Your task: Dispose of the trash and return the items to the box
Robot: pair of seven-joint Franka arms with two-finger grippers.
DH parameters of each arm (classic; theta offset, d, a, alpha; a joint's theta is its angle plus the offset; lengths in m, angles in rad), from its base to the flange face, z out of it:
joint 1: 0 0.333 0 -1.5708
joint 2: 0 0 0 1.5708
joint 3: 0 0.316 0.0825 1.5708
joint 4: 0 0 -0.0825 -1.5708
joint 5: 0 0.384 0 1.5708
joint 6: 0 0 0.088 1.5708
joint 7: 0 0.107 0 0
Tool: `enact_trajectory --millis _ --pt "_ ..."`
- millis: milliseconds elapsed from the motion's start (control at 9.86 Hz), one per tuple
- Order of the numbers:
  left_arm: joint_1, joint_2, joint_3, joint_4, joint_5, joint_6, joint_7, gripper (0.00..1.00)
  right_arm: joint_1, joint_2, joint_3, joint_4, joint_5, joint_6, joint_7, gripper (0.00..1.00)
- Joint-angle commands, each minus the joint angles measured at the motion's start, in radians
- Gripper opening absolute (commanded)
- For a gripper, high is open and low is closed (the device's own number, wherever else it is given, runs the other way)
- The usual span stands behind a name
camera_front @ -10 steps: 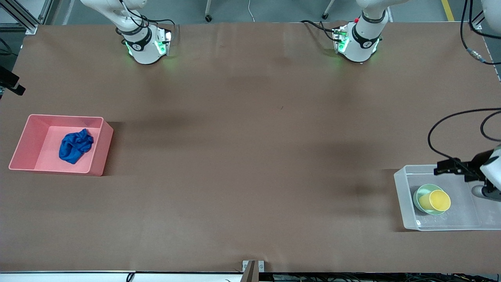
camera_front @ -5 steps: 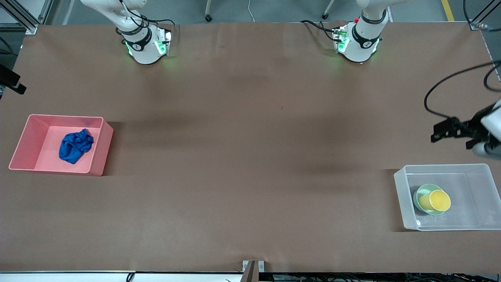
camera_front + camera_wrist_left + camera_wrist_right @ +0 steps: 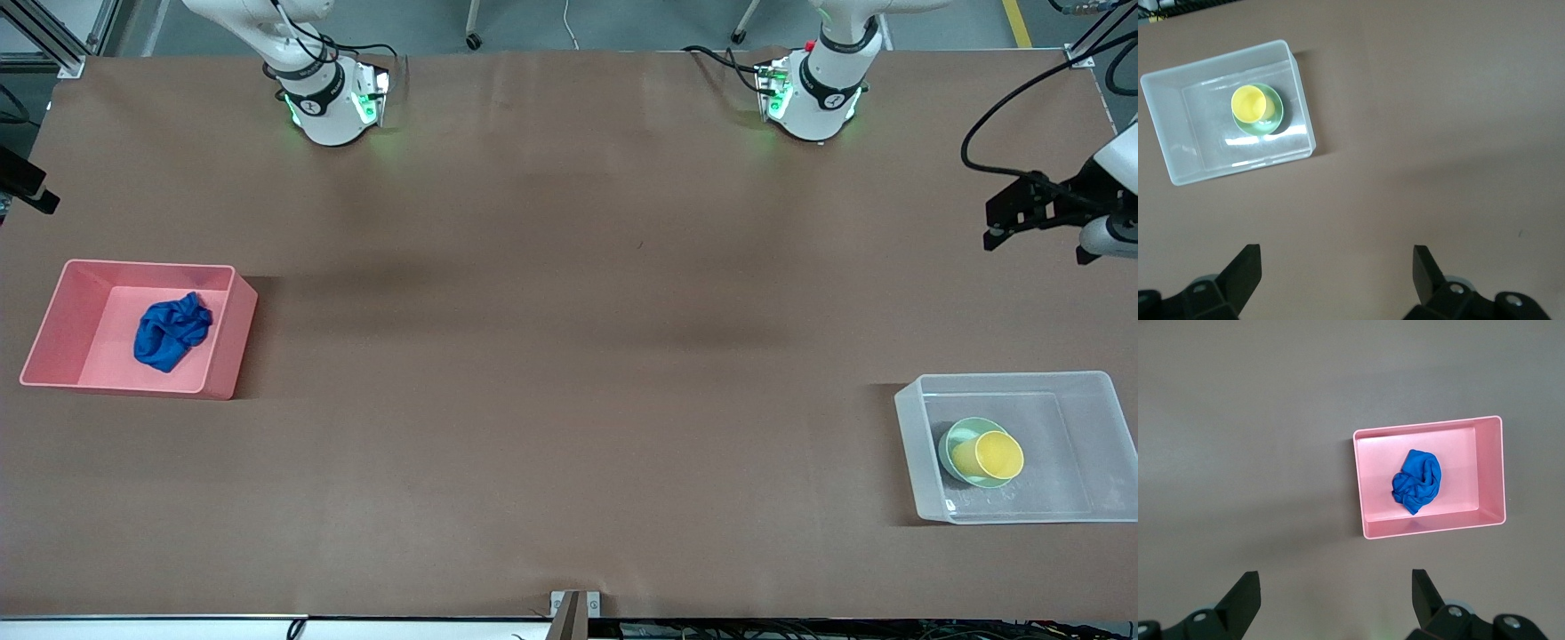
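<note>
Both sorts look done: cloth (image 3: pixel 172 332) in bin (image 3: pixel 222 333), cup (image 3: pixel 997 455) and bowl (image 3: pixel 953 444) in box (image 3: pixel 911 427). The left gripper (image 3: pixel 1005 218) and right gripper (image 3: pixel 1335 600), wide open and empty, high above them, need only retreat clear.

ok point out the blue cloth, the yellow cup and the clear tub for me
blue cloth (image 3: pixel 171 332), front view, middle of the wad, lying in the pink bin
yellow cup (image 3: pixel 997 455), front view, its open mouth, sitting in the green bowl
clear tub (image 3: pixel 907 418), front view, its wall toward the right arm's end

blue wad (image 3: pixel 172 332) binned; cup (image 3: pixel 998 455), bowl (image 3: pixel 962 444) in tub (image 3: pixel 1085 385).
</note>
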Motion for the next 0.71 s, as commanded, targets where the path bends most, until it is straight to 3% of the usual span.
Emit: enact_trajectory --millis 0,507,609 --pt "-0.011 -0.04 0.032 -0.022 -0.005 -0.054 -0.036 1.0 -0.007 0.001 0.006 0.008 -0.01 -0.01 -0.008 1.0" --pt "0.015 -0.065 0.012 -0.059 -0.003 -0.07 -0.099 1.0 -0.008 0.001 0.006 0.008 -0.01 -0.01 -0.009 1.0" --pt "0.071 -0.073 -0.056 -0.066 -0.005 -0.073 -0.107 1.0 -0.008 0.001 0.006 0.008 -0.01 -0.01 -0.009 1.0"
